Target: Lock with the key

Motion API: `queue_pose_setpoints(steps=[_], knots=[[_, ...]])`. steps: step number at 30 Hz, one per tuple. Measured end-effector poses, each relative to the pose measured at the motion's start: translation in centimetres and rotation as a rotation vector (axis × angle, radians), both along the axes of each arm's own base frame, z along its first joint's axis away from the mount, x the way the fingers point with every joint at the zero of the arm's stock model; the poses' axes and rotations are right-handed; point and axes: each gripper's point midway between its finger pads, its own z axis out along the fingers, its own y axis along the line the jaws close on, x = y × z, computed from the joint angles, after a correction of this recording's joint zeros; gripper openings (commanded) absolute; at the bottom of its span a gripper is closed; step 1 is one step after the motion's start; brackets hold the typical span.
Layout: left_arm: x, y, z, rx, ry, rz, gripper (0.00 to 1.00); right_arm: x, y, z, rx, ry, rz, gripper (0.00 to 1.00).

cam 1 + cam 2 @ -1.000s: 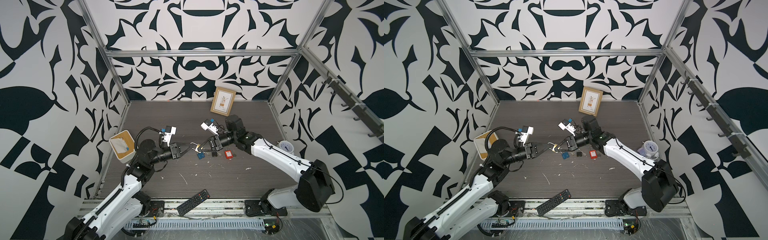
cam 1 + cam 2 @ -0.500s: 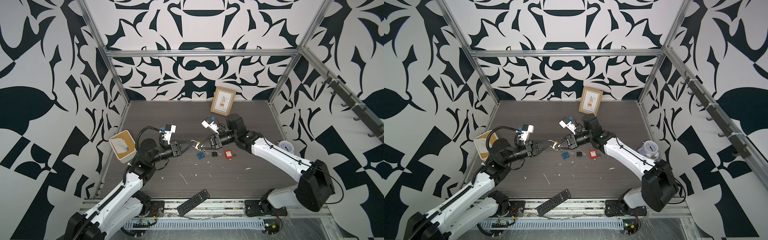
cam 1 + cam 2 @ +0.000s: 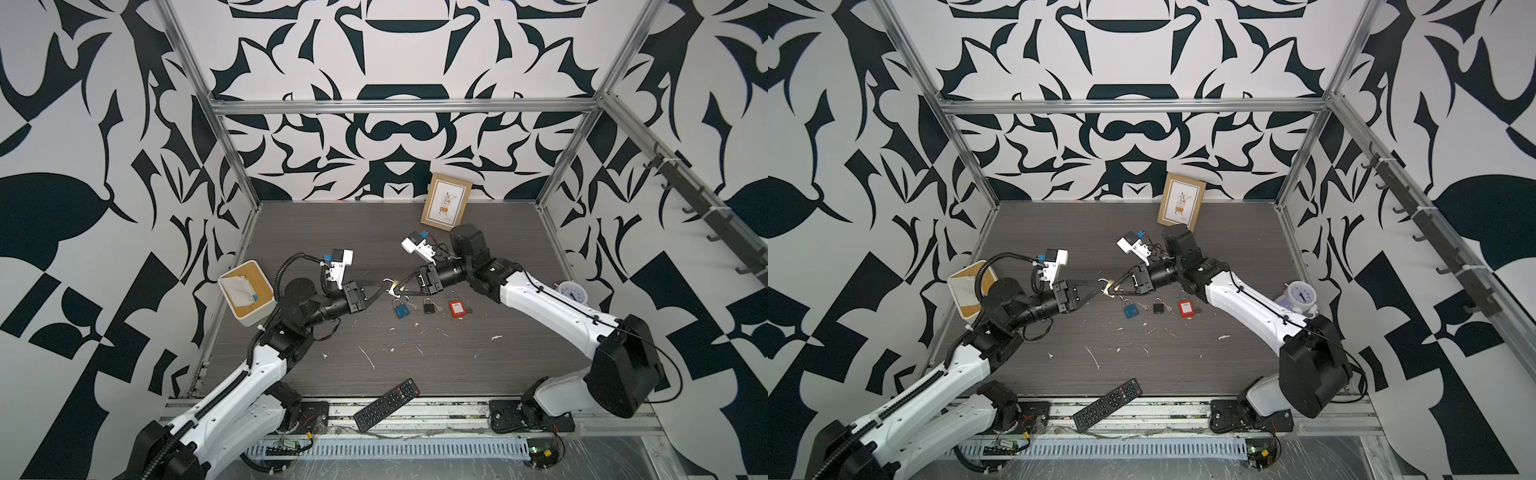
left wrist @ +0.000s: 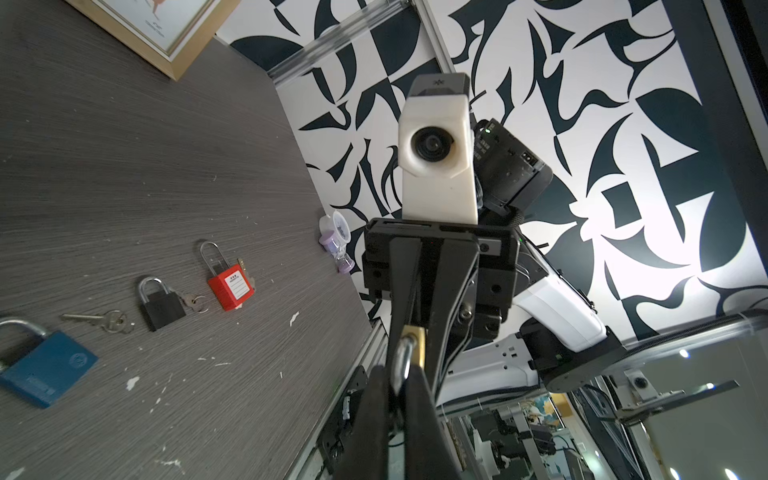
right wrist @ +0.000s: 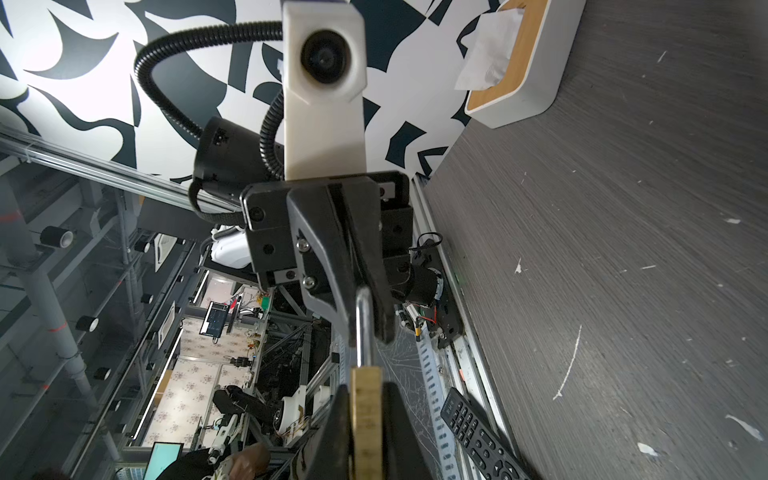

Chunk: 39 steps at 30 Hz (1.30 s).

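— Can you make out a keyhole on the brass padlock [image 4: 417,344]?

— No. Black fingers cover most of its body in both wrist views, and in both top views it is too small to read. I can't tell whether a key sits in it, or whether the shackle [image 5: 365,353] is seated at both legs. The blue padlock [image 4: 45,368] is also cut by the frame edge in the left wrist view.

— And the pincers?

— Both closed right down. The left pincer [image 5: 368,328] is clamped on the silver shackle and the right pincer [image 4: 415,341] on the brass body. They meet nose to nose, with the lock held in the air between them over the middle of the worktop [image 3: 332,232].

— Where are the keys?

— Loose keys [image 4: 89,318] lie on the worktop beside the blue padlock, the black padlock [image 3: 428,306] and the red padlock [image 3: 456,308]. That row sits near the middle, just toward the front edge from the held lock and clear of both pincers.

— Anything changed?

— Only slightly. Compared with a second ago, the lock and both pincer tips sit a touch higher in both top views, toward the back edge. Both pincers stay closed, and the row of padlocks hasn't moved.
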Motion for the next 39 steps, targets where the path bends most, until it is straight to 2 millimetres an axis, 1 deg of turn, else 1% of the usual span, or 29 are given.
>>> queue_pose_setpoints(steps=[2,3,4,5,6,9,12,14,17,19,21,23,28,33,39], knots=[[-0.3,0.2,0.1,-0.012,-0.011,0.017,0.00,0.3,0.1,-0.2,-0.015,0.001,-0.022,0.24],[-0.6,0.2,0.1,-0.013,-0.014,0.013,0.00,0.6,0.2,-0.3,-0.021,-0.002,-0.040,0.25],[-1.1,0.1,-0.2,-0.011,-0.009,0.001,0.00,1.1,0.3,-0.3,-0.022,-0.012,-0.062,0.27],[-1.5,0.0,-0.4,-0.008,-0.002,-0.009,0.00,1.4,0.4,-0.2,-0.019,-0.018,-0.077,0.35],[-1.8,-0.1,-0.7,-0.005,0.006,-0.015,0.00,1.8,0.4,-0.1,-0.011,-0.028,-0.096,0.38],[-1.9,0.2,-0.9,-0.003,0.017,-0.002,0.00,2.8,0.2,-0.6,0.000,-0.022,-0.146,0.39],[-1.4,0.5,-0.9,-0.006,0.026,0.026,0.00,3.4,0.0,-1.3,-0.005,0.003,-0.179,0.39],[-0.9,0.7,-1.2,-0.010,0.034,0.045,0.00,3.7,-0.2,-1.4,-0.001,0.004,-0.193,0.40],[0.0,1.2,-2.5,-0.007,0.070,0.077,0.00,4.3,-1.1,-1.9,0.004,0.014,-0.230,0.43],[0.7,1.7,-3.6,-0.006,0.101,0.104,0.00,4.6,-2.1,-2.2,0.013,0.030,-0.265,0.44],[1.4,2.0,-4.5,-0.008,0.129,0.125,0.00,4.9,-2.7,-2.1,0.027,0.045,-0.287,0.44],[2.0,2.2,-4.8,-0.017,0.145,0.138,0.00,5.5,-3.1,-1.8,0.042,0.044,-0.304,0.44],[3.0,1.9,-4.4,-0.059,0.151,0.137,0.00,5.4,-3.1,-1.8,0.048,0.035,-0.305,0.45],[3.3,1.5,-4.1,-0.086,0.154,0.118,0.00,5.5,-3.1,-1.9,0.050,0.047,-0.317,0.39],[3.3,1.5,-3.2,-0.117,0.131,0.112,0.00,5.6,-3.1,-2.1,0.058,0.073,-0.326,0.38]])
